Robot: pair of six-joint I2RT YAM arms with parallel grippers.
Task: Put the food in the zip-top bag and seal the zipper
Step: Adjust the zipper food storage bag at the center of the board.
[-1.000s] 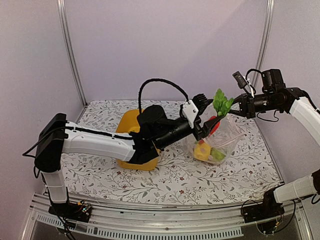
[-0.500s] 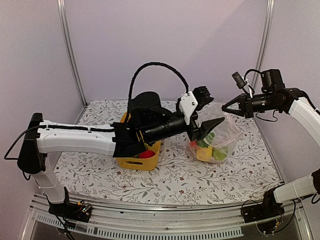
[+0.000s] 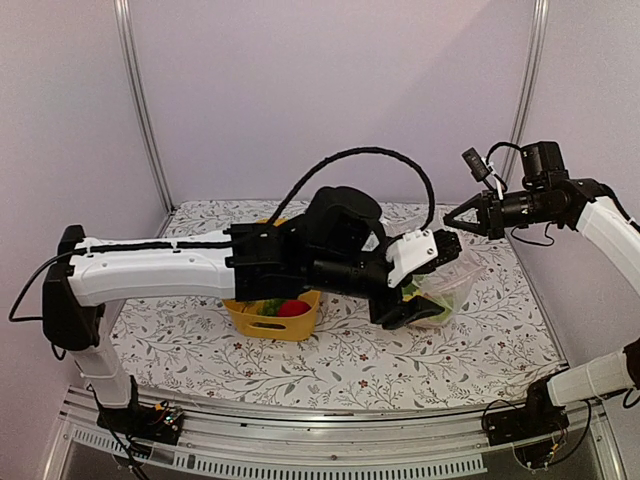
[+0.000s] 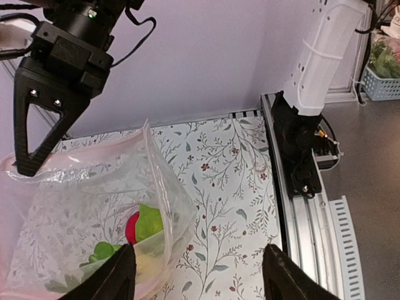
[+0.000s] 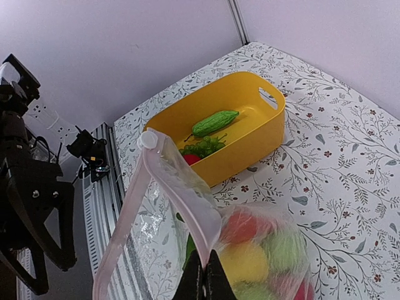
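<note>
As the right tool (image 5: 203, 280) pinches the zip-top bag (image 4: 94, 200), the left tool (image 4: 199, 253) gapes just above.

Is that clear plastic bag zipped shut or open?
Open. The zip-top bag's pink zipper gapes in a wide loop, the right gripper pinching one edge; food lies inside.

White with grey sprigs and tiny red blooms across the worktop (image 3: 450, 365); yellow on the tub (image 5: 250, 140); clear zip-top bag (image 4: 81, 206), pale pink zipper (image 5: 177, 194); red, yellow, green food (image 5: 247, 259).
</note>
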